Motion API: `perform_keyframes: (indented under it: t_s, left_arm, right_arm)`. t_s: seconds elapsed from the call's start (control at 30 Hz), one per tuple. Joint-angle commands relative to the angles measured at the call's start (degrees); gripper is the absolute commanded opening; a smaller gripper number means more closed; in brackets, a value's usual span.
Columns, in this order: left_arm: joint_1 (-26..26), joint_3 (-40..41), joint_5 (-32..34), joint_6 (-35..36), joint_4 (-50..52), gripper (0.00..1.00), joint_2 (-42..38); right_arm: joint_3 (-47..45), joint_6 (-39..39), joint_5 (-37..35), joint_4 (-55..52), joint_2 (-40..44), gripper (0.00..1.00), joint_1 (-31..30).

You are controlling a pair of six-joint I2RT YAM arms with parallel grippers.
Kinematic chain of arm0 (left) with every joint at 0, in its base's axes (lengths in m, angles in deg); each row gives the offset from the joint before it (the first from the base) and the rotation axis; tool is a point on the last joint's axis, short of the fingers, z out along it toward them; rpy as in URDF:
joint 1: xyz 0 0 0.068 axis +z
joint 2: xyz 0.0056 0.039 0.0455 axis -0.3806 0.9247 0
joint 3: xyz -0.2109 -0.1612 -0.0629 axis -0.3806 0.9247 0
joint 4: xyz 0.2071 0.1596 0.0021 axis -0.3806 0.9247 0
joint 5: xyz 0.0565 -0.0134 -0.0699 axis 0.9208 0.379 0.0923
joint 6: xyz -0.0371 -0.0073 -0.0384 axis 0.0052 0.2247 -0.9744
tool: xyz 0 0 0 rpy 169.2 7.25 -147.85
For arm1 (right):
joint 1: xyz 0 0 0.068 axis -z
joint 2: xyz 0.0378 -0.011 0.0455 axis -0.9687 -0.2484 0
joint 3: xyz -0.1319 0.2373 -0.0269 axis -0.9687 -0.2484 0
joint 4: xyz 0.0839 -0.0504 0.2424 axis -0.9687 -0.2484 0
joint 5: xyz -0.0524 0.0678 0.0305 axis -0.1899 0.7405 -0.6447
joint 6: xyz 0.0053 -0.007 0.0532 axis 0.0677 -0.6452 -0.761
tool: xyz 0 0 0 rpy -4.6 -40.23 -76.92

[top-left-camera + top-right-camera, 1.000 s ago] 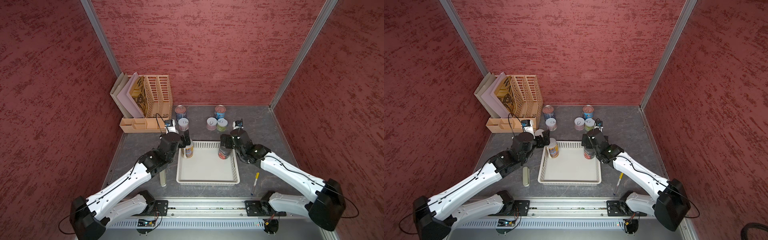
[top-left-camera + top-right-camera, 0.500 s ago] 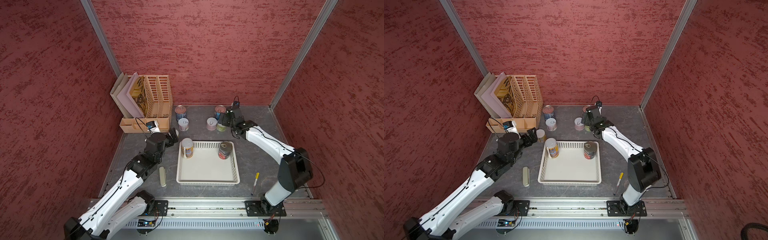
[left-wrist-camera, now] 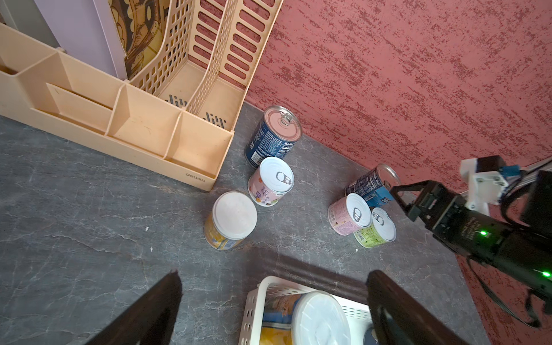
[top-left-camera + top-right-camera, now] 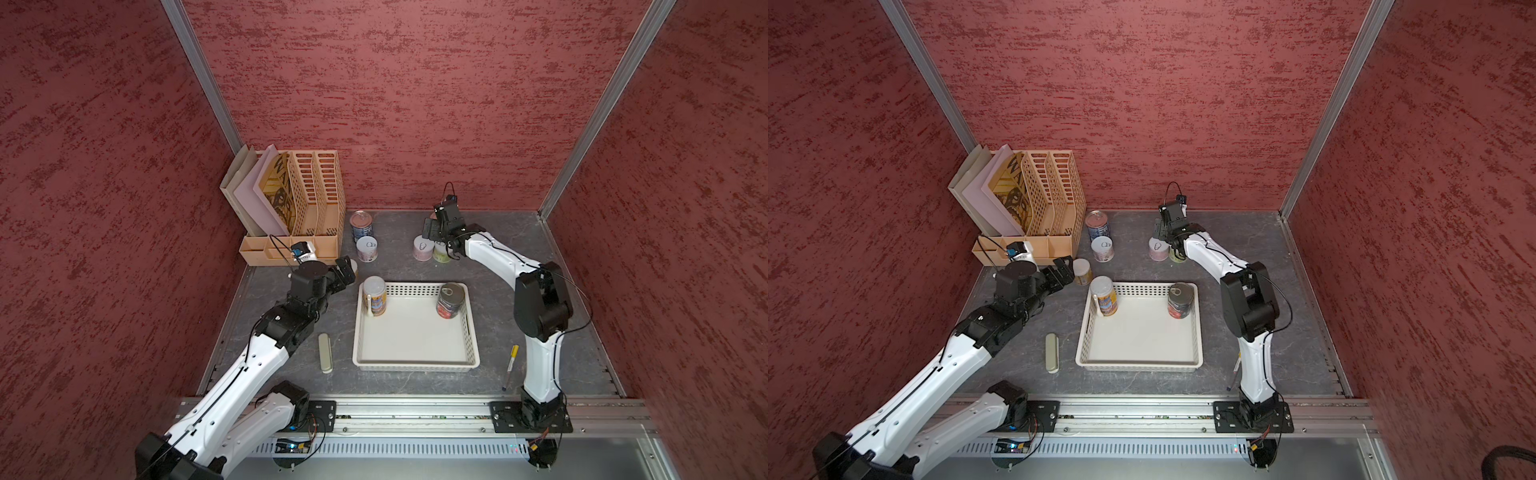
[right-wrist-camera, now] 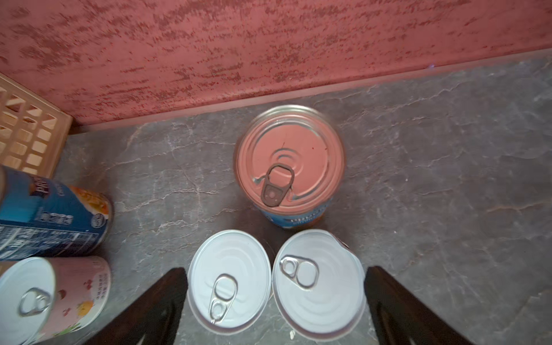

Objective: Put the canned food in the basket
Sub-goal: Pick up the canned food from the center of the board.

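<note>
Two cans (image 4: 450, 300) stood in the basket (image 4: 415, 365), six on the counter (image 4: 540, 332); the released right hand (image 5: 276, 286) hung over two white-topped tins (image 5: 230, 277), the released left hand (image 4: 345, 269) faced the yellow-orange can (image 3: 231, 219); each likely needed to descend, then clench on one

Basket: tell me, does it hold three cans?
No, only two stand in the basket: a yellow-labelled can and a red-labelled can at its far corners.

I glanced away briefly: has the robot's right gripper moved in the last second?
Yes. The right gripper has left the white basket and gone toward the back wall, now open above the pink tin and green tin.
</note>
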Motion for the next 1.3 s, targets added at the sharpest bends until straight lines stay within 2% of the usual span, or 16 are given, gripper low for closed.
perform_keyframes:
  t_s: [0.0,0.33,0.63,0.87,1.13,1.27]
  left_arm:
    - [0.5,0.6,-1.3,-0.5,0.4,1.00,0.0]
    - [0.7,0.9,-2.4,-0.8,-0.2,1.00,0.9]
    - [1.2,0.9,-2.4,-0.5,-0.4,1.00,1.5]
    - [1.3,0.8,-2.7,-0.5,-0.7,1.00,2.9]
    - [1.7,0.7,-3.2,-0.6,-0.9,1.00,4.2]
    - [1.9,0.7,-3.7,-0.7,-0.8,1.00,4.0]
  right_arm:
    - [4.0,1.2,-2.0,-4.2,-2.4,0.98,0.9]
    - [9.5,1.5,1.2,-4.2,-7.1,0.98,3.6]
    - [21.7,2.7,8.8,-8.1,-15.9,0.98,5.1]
    - [30.2,4.0,9.0,-11.2,-21.0,0.98,5.3]
    - [30.9,5.7,7.4,-10.1,-22.1,0.98,5.3]
    - [30.8,6.2,5.9,-10.5,-22.0,0.90,5.4]
